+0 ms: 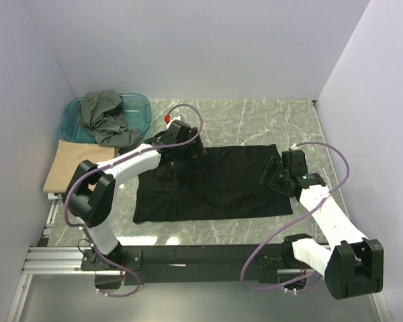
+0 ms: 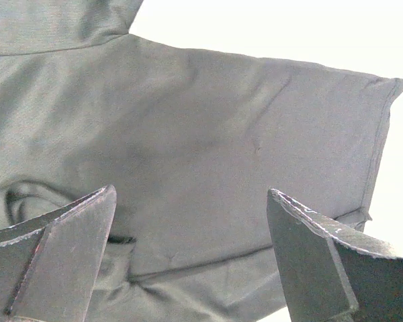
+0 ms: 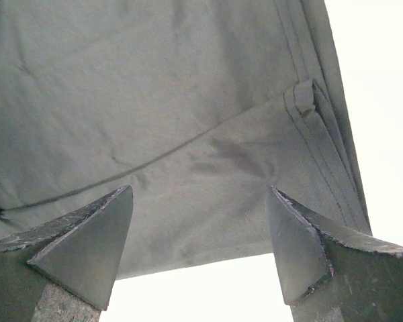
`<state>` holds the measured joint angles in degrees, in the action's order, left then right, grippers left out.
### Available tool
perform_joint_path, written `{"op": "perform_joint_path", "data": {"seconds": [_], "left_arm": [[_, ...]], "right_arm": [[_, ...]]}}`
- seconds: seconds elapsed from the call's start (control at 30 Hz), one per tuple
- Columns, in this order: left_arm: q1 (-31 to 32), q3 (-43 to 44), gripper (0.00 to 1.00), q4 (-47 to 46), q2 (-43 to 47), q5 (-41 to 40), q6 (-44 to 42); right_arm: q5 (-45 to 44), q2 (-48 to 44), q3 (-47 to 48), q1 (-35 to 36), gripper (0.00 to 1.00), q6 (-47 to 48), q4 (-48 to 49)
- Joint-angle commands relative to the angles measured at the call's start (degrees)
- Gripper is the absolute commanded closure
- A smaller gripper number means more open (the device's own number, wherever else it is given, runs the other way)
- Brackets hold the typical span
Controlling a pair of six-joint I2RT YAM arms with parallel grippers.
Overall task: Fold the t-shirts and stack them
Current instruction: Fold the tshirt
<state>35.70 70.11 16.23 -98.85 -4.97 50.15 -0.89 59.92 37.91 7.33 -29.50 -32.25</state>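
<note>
Both jaw pairs gape, gripping nothing: left gripper (image 2: pixel 191 191) above a sleeve, right gripper (image 3: pixel 200 189) above a hemmed edge of the black t-shirt (image 1: pixel 215 184), spread on the table (image 1: pixel 255 121). Probably light and limp; pinch it at the edges.

Black t-shirt (image 1: pixel 215 184) far-left corner hidden under left arm (image 1: pixel 131 164), tool fingers (image 2: pixel 60 255) cut off at wrist views' lower edge

Bare grey marble tabletop (image 1: pixel 255 117) lies open beyond and right of the flat black cloth t-shirt (image 1: pixel 221 184). The translucent teal plastic tub (image 1: pixel 140 111) and folded tan-beige shirt (image 1: pixel 77 166) crowd the left.
</note>
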Motion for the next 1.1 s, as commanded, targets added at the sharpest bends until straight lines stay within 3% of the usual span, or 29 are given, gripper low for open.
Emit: {"op": "perform_joint_path", "data": {"seconds": [0.0,0.13,0.2,0.33,0.63,0.8,1.07], "left_arm": [[-0.20,0.57,0.01,3.02,4.26,-3.03,-2.34],[-0.11,-7.77,0.01,0.12,10.51,-1.01,-0.76],[-0.11,-12.43,0.01,-1.11,12.44,-0.13,0.56],[-0.02,-17.02,0.01,-3.40,12.28,1.63,1.53],[-1.95,-12.80,0.01,-3.65,3.84,-6.18,-1.02],[-7.65,-8.59,0.01,-3.57,0.94,-10.66,-2.69],[-11.71,-2.53,0.01,-1.82,-0.38,-9.53,-5.94]], "right_arm": [[-1.66,-2.44,3.04,-0.48,0.14,0.58,-0.18],[0.70,-3.49,2.87,-0.39,0.14,1.02,0.52],[6.03,-3.76,2.78,-0.21,0.14,1.63,2.45],[8.88,-4.46,2.78,0.84,0.10,2.25,4.74],[5.72,-5.51,2.43,0.75,0.10,1.99,2.55],[5.46,-5.78,1.99,0.84,0.10,1.99,2.46],[1.15,-4.20,3.22,0.75,0.10,1.20,1.75]]}}
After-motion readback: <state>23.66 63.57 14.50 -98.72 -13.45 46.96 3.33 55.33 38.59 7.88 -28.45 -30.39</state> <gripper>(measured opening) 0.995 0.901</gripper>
